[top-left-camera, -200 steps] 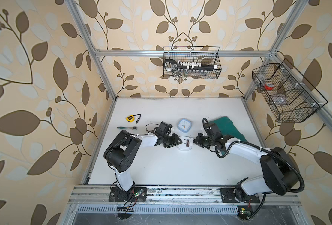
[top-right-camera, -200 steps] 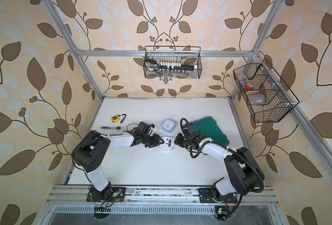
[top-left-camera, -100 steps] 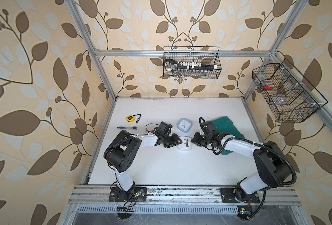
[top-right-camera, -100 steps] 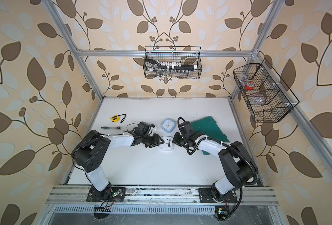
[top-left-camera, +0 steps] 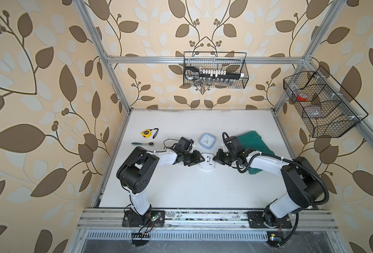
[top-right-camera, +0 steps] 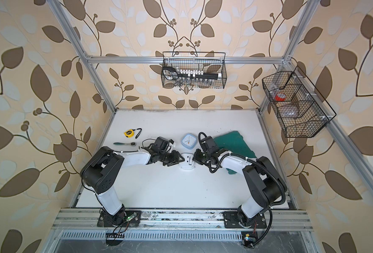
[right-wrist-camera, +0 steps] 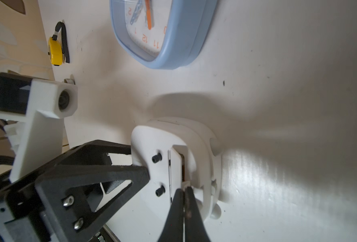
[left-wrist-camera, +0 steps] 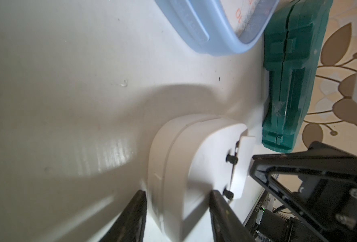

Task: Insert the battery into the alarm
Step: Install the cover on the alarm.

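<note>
Left pincer (left-wrist-camera: 177, 197) grips rounded white alarm (left-wrist-camera: 173, 150) (smooth plastic).

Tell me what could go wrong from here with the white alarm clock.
The left end effector clamps only one edge of the white alarm clock; a push could twist it loose.
The right end effector, shut, sits at the battery cover edge; it may slip off or jam it.
The blue alarm clock lies close behind; a sliding alarm could knock it.

alarm (top-left-camera: 207, 161) on table (top-left-camera: 181, 188), clock (top-left-camera: 207, 140) just behind, case (top-left-camera: 252, 142) right, tape measure (top-left-camera: 146, 133) and ratchet (top-left-camera: 142, 144) left
</note>
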`<move>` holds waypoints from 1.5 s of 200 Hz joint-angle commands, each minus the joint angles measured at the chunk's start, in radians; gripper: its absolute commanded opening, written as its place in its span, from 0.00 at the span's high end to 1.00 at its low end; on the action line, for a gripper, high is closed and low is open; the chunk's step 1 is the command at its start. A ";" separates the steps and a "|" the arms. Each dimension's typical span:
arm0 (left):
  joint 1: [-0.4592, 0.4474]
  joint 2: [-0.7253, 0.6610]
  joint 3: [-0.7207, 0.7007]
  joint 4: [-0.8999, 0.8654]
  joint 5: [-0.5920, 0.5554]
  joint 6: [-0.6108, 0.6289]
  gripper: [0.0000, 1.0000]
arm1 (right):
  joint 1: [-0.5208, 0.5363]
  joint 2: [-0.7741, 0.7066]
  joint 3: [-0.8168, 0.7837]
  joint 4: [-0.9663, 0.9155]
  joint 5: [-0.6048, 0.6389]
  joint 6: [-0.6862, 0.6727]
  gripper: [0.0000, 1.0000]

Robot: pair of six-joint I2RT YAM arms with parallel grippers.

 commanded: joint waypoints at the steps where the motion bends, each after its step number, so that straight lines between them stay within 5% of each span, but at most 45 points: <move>1: 0.003 0.029 -0.021 -0.105 -0.067 0.026 0.50 | 0.005 0.021 0.027 0.005 -0.017 0.011 1.00; 229: 0.002 0.029 -0.019 -0.105 -0.061 0.026 0.50 | -0.005 0.042 0.071 -0.063 -0.054 -0.004 1.00; 300: 0.003 0.030 -0.017 -0.105 -0.061 0.027 0.50 | -0.016 0.060 0.072 -0.064 -0.050 -0.017 0.93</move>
